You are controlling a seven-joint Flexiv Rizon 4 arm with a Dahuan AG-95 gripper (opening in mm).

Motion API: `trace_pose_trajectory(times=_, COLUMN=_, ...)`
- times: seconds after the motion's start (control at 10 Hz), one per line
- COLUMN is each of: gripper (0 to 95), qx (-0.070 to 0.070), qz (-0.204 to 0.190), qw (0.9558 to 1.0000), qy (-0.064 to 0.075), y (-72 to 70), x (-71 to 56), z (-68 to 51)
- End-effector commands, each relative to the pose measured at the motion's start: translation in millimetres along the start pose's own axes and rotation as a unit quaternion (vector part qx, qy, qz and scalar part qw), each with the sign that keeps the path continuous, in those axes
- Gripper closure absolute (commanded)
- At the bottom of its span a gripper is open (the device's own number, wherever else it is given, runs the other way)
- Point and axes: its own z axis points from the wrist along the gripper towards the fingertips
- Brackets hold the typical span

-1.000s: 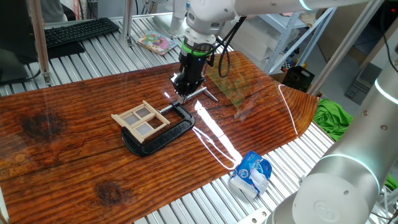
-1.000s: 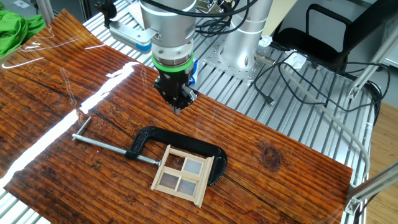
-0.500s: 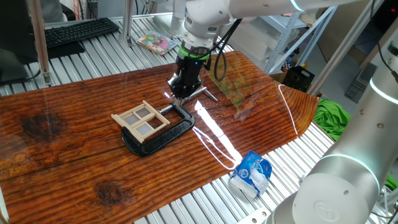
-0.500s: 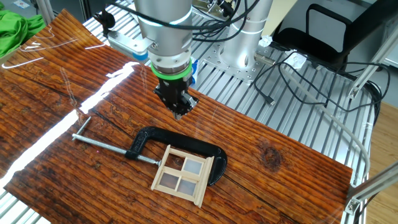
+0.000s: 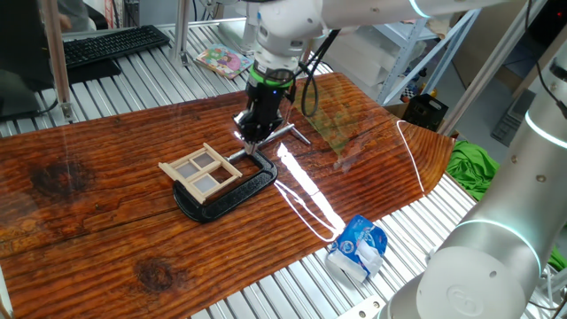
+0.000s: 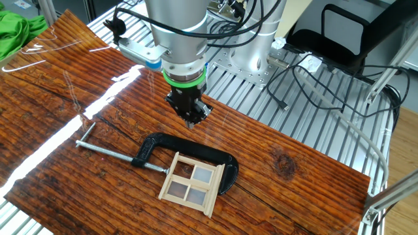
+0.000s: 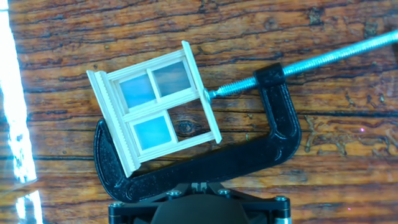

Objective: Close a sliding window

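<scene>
The sliding window is a small pale-wood frame with four panes, lying flat on the wooden table and held in a black C-clamp. It also shows in the other fixed view and in the hand view. There three panes look bluish or grey, and the table grain shows through the fourth. My gripper hangs above the table just beyond the clamp's screw end, apart from the window, with its fingers together and empty. In the hand view its tips sit over the clamp's back.
The clamp's threaded screw with its T-handle sticks out across the table. A blue-white packet lies at the table's near edge, with a green cloth to the right. A keyboard and a booklet lie behind.
My gripper has shifted a little sideways along the table toward the clamp and window, still shut. The window and clamp have not moved.
</scene>
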Motion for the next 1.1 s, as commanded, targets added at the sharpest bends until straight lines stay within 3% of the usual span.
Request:
trace_pose_trajectory(times=0.1, gripper=95.0, qx=-0.003, qz=-0.015, qw=0.9999, qy=-0.007, y=4.4, x=-0.9, z=2.9)
trace_pose_trajectory(times=0.5, gripper=95.0, qx=0.001, qz=-0.032, qw=0.9994, qy=0.01, y=17.4, x=-7.6, z=23.1)
trace_pose_trajectory(times=0.8, gripper=95.0, qx=-0.002, qz=-0.057, qw=0.9983, qy=0.009, y=31.0, x=-18.1, z=38.2)
trace_pose_trajectory(times=1.1, gripper=95.0, qx=0.001, qz=-0.071, qw=0.9974, qy=0.009, y=41.6, x=-25.2, z=44.3)
